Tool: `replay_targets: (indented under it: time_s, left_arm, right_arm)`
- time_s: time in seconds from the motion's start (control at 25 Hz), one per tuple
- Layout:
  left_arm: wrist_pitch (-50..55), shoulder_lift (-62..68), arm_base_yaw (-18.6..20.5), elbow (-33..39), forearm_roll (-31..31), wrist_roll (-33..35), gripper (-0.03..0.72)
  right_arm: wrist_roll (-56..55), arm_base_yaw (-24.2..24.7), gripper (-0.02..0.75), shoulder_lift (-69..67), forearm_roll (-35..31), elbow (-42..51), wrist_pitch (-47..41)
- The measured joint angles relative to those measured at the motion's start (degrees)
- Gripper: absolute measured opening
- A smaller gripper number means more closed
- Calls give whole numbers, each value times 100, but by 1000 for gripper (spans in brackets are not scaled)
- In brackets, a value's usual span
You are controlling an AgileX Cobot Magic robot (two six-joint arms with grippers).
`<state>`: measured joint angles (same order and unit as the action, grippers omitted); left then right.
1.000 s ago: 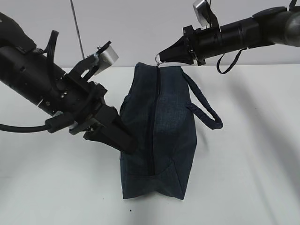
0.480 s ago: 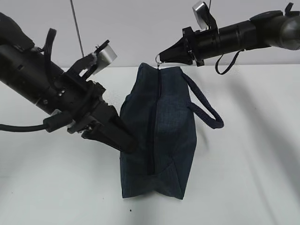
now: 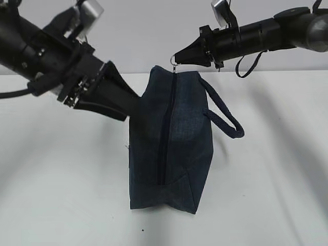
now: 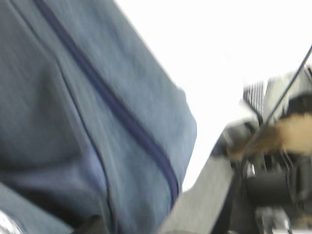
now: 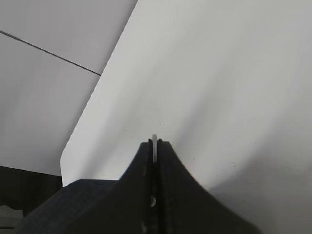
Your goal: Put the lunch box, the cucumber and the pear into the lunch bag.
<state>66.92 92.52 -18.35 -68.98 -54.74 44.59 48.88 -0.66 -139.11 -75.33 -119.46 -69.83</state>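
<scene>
Pinching the ring pull [image 3: 174, 63], right claw [image 3: 177, 56] suspends the lunch bag [image 3: 171, 138]; left claw's [image 3: 123, 102] state unclear.

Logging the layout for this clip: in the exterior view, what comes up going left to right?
Left end effector → lunch bag → strap handle, with the right end effector holding the ring pull above the bag.
</scene>
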Motion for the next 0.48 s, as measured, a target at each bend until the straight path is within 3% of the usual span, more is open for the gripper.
replay_targets:
  time_s: [0.24,0.48]
  left_arm:
    - [-1473,-47,192,-145,-790,-6,443]
    - [-2150,444,128,-653,-950,-7,443]
  right_arm:
    - [0,0,6,-14,0,-4,4]
    - [-10,0,6,-14,-10,-4,4]
